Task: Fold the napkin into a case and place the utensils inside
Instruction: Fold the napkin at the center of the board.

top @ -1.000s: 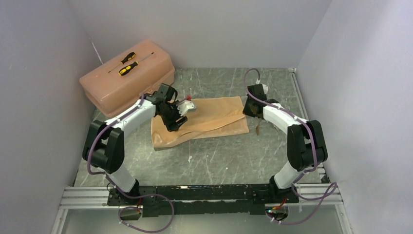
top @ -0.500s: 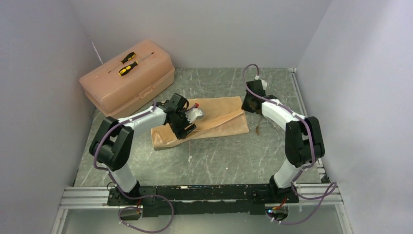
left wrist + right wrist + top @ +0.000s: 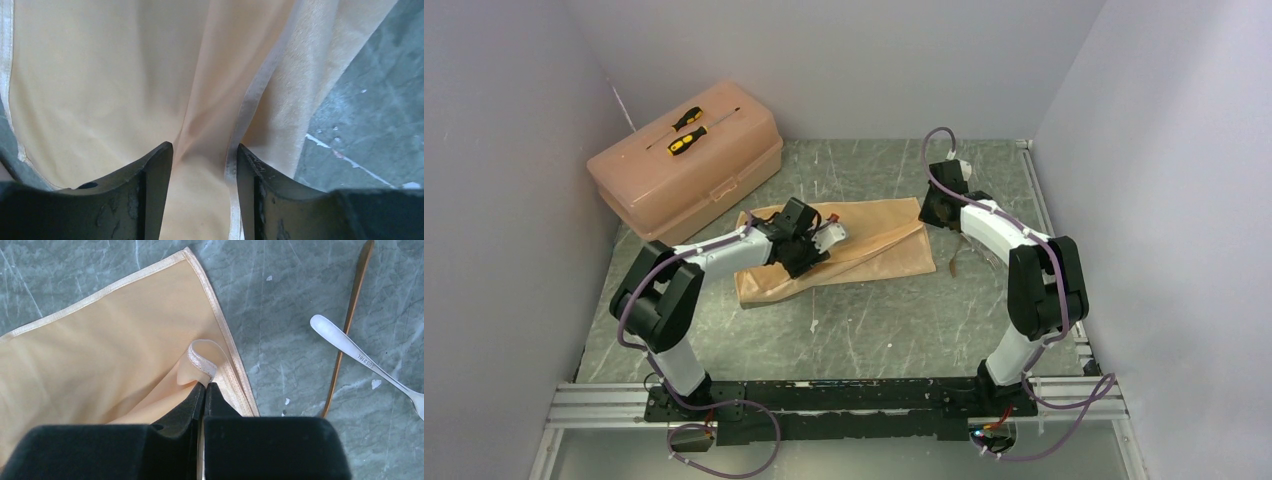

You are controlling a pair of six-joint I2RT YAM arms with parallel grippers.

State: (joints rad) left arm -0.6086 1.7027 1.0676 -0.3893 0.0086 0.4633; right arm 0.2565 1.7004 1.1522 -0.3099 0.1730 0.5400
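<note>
The peach-tan napkin (image 3: 869, 243) lies folded and creased on the table's middle. My left gripper (image 3: 205, 147) is down on its left half, jaws apart, astride a raised ridge of the napkin (image 3: 100, 75); the right finger touches the pale hem. My right gripper (image 3: 205, 385) is shut on the napkin's (image 3: 100, 360) right hem, and a curl of hem sticks out past the tips. Two utensils lie on the table just right of the cloth: a thin golden-brown piece (image 3: 350, 325) and a silvery handle (image 3: 350, 347). In the top view the utensils (image 3: 954, 262) are small and dim.
A pink plastic toolbox (image 3: 686, 170) stands at the back left with two yellow-and-black screwdrivers (image 3: 686, 130) on its lid. Grey walls close in the left, back and right sides. The table (image 3: 874, 320) is grey marbled stone.
My left gripper has slid right along the napkin, and its jaws have narrowed around a cloth ridge. The right gripper has closed fully on the hem and shifted slightly toward the back.
</note>
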